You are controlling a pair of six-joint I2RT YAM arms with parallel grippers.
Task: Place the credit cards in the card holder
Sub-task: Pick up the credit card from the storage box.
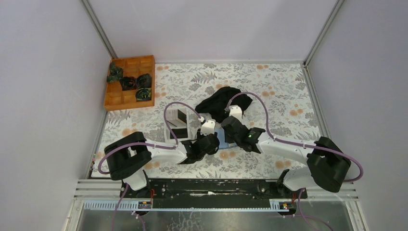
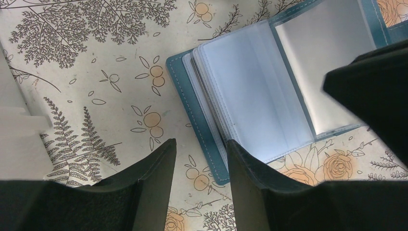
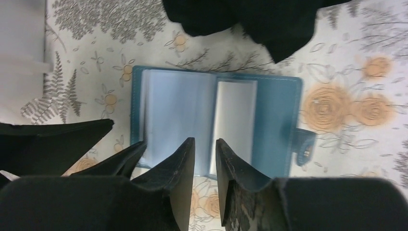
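**Q:** Where is the card holder?

**A:** The card holder (image 3: 276,120) lies open and flat on the flowered tablecloth (image 2: 96,96), between my two wrists and just in front of the black cloth (image 3: 269,24). Its teal cover faces down and its clear sleeves (image 3: 173,115) fan up. The snap tab (image 3: 303,144) sticks out on one side.

**Q:** And your grippers?

**A:** My left gripper (image 2: 200,144) hangs over one short edge of the holder. Its jaws are apart with nothing between them, and the teal rim shows through the gap. My right gripper (image 3: 204,142) sits over the sleeves near the spine. Its jaws are parted only narrowly, and I see nothing clamped there.

**Q:** The credit cards?

**A:** From above, dark and pale rectangles lie in the white tray (image 1: 169,129), just beside my left arm. They look like the credit cards (image 1: 182,115), though they are too small to be sure. One sleeve shows a pale grey panel (image 2: 327,62), and I cannot tell whether it is a card or a bare pocket.

**Q:** Any writing?

**A:** The tab and cover are too blurred to read.

**Q:** Anything else?

**A:** A wooden tray (image 1: 129,82) with dark bundles sits at the far left corner.
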